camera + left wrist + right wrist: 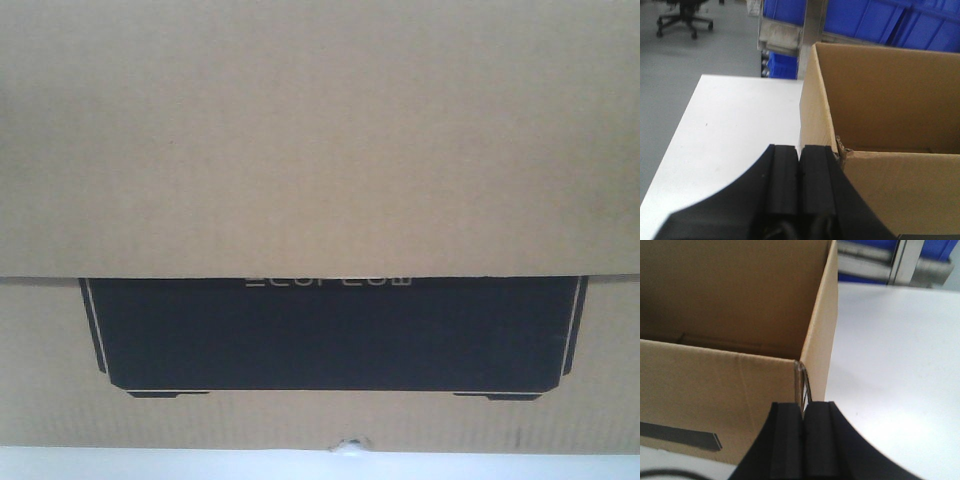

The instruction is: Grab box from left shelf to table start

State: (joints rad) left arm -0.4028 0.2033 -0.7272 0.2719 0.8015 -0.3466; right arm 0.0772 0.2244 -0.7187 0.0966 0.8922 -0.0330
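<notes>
The box (pixel 320 150) fills the front view, brown cardboard with a black panel and pale lettering under its lid edge. It rests on the white table (pixel 735 130). My left gripper (pixel 800 147) is shut, pads together, just in front of the box's (pixel 890 100) left near corner. Beside the right near corner of the box (pixel 715 380), my right gripper (pixel 803 404) is shut too, its tips at the corner seam. No cardboard shows between either pair of pads. The left shelf (pixel 812 30) stands behind the table as a metal upright and rail.
Blue plastic bins (pixel 865 20) sit in the rack behind the box. An office chair (pixel 685 17) stands on the grey floor at far left. The table (pixel 890 365) stretches right of the box, with the rack's rail (pixel 900 262) beyond.
</notes>
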